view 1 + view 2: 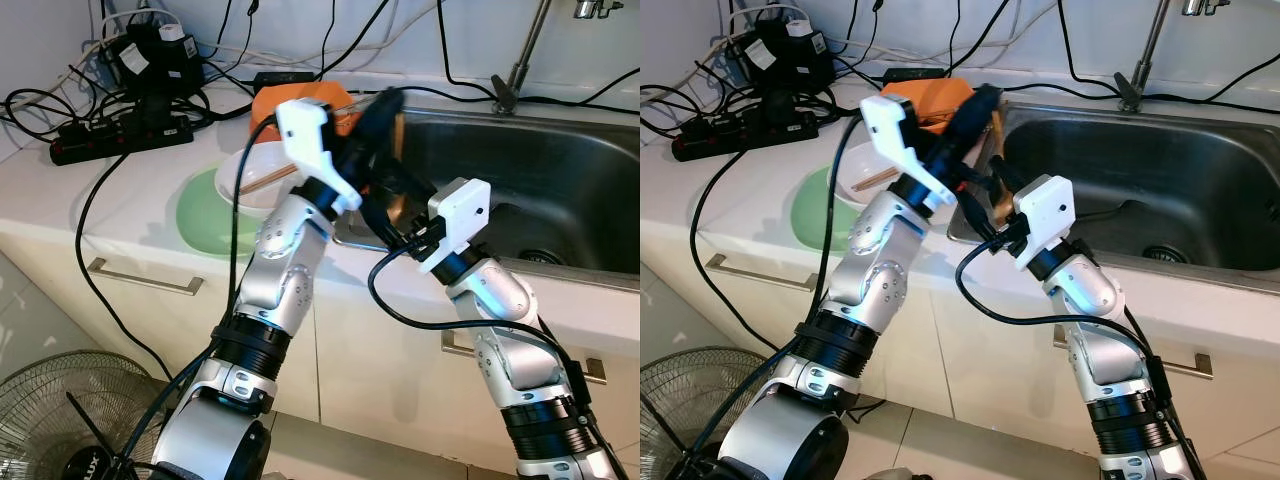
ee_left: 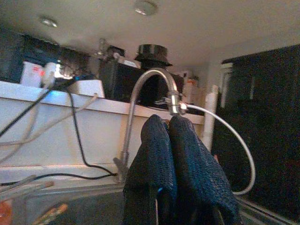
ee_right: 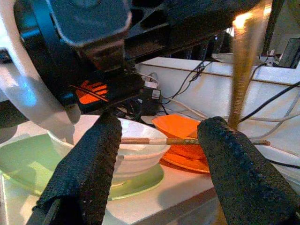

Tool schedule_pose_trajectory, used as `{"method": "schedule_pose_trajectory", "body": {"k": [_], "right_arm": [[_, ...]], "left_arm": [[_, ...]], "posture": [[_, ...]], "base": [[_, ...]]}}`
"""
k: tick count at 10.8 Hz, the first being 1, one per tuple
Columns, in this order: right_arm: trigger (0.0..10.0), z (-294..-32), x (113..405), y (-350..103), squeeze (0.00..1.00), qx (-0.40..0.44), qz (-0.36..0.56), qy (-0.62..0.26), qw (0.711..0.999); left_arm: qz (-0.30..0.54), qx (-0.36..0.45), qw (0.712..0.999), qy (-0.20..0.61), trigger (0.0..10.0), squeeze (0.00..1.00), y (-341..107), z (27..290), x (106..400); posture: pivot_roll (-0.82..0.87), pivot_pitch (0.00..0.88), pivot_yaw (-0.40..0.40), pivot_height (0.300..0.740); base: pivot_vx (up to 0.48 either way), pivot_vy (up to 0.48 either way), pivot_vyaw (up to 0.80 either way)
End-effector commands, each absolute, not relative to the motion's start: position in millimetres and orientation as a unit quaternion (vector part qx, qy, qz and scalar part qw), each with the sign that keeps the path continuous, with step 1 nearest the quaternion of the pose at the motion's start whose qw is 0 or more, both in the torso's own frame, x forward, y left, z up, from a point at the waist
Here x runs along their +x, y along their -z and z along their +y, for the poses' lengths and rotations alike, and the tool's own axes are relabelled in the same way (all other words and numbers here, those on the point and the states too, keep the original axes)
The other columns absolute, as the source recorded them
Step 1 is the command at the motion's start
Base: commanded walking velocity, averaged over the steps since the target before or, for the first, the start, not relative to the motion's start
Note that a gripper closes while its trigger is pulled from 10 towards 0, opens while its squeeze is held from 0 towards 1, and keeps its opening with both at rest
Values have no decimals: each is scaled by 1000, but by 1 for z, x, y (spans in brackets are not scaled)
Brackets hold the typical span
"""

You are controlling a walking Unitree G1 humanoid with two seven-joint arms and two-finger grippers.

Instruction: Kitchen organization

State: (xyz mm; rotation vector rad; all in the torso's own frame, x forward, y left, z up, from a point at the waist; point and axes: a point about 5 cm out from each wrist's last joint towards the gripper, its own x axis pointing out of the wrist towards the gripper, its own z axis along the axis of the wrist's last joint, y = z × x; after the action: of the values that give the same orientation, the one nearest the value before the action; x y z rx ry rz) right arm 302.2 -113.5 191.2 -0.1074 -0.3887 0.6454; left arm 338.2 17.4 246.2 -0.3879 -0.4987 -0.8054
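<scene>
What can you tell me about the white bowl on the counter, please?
The white bowl looks like glazed ceramic, round and fairly deep. It sits upright on a pale green plate on the white counter, left of the sink. Chopsticks lie across its rim, reaching toward an orange dish beside it. The left arm partly hides it from the head views.

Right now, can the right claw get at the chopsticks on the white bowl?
Probably yes. The right claw is open, with the chopsticks on the white bowl straight ahead between its fingers; the left arm crowds it from above.
</scene>
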Motion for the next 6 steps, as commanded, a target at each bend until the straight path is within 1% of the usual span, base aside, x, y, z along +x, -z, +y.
{"method": "schedule_pose_trajectory", "body": {"k": [1,3,5,6], "right_arm": [[10000,-111,302,-193,0,-54,-191,-317,928],[10000,-113,305,-193,0,-62,-194,-293,934],[10000,-122,313,-195,0,-68,-195,-245,947],[10000,-123,313,-197,0,-60,-199,-249,946]], "left_arm": [[-255,-234,837,424,10000,0,-263,-16,322],[-255,-233,834,429,10000,0,-264,-16,319],[-254,-231,837,427,10000,0,-264,-14,319],[-251,-231,841,420,10000,0,-262,-11,321]], "posture": [[19,0,92,740],[22,0,91,740],[29,0,90,740],[30,0,90,740]], "base": [[0,0,0],[0,0,0],[0,0,0],[0,0,0]]}}
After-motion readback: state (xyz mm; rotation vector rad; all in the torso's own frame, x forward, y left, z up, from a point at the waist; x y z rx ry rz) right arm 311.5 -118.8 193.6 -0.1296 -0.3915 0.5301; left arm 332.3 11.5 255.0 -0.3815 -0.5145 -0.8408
